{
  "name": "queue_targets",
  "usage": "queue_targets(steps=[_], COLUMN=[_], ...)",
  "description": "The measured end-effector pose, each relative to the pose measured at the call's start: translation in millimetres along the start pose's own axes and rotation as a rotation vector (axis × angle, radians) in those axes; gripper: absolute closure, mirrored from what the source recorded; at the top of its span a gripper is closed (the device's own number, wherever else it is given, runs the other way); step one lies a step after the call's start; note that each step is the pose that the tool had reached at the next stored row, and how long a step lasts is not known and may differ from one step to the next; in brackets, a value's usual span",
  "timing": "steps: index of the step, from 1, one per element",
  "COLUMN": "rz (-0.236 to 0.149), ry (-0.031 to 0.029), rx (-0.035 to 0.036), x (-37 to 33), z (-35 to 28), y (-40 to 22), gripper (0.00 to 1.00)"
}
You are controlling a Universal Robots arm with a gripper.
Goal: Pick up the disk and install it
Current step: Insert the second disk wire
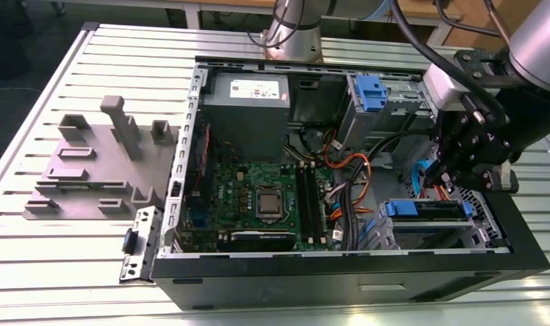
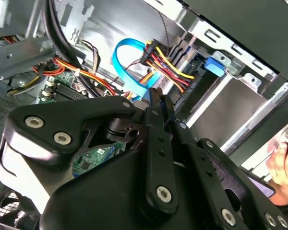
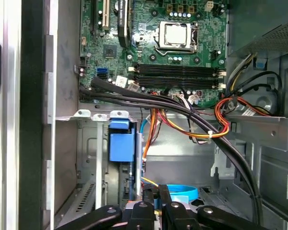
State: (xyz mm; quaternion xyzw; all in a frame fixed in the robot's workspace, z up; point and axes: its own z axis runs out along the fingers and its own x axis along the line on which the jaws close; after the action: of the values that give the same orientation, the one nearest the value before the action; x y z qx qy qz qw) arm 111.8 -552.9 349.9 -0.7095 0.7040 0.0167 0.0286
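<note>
Disk (image 1: 426,210) apparently inside case (image 1: 347,278), tool (image 1: 474,182) close by

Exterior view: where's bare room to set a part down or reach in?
Free: the slatted table between the grey fixture and its near edge, plus the strip behind the fixture up to the arm's base. The case is crowded inside: motherboard, cables, the disk in its bay.

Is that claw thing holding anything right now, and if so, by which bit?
A cable is held. The gripper hangs shut over the open computer case, with the blue cable caught in its fingertips.
</note>
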Motion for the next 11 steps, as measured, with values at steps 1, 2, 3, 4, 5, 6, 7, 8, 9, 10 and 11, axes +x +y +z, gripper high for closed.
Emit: queue_targets(steps=[1, 2, 3, 4, 5, 6, 7, 8, 9, 10, 11], rz=[0.0, 0.0, 0.0, 0.0, 0.0, 0.0, 0.0, 0.0, 0.0, 0.0, 0.0], ry=[-0.0006, -0.0005, -0.0005, -0.0006, -0.0006, -0.0006, -0.0006, -0.0006, -0.0006, -0.0006, -0.0006], rx=[0.0, 0.0, 0.0, -0.0001, 0.0, 0.0, 0.0, 0.0, 0.0, 0.0, 0.0], x=[2.1, 3.1, 3.3, 3.3, 3.3, 3.6, 3.7, 3.8, 3.8, 3.8, 3.9], z=[0.1, 0.0, 0.0, 0.0, 0.1, 0.1, 0.0, 0.0, 0.1, 0.0, 0.0], y=[0.1, 0.0, 0.0, 0.0, 0.0, 0.0, 0.0, 0.0, 0.0, 0.0, 0.0], gripper=[0.84, 0.84, 0.84, 0.84, 0.84, 0.84, 0.84, 0.84, 0.84, 0.84, 0.84])
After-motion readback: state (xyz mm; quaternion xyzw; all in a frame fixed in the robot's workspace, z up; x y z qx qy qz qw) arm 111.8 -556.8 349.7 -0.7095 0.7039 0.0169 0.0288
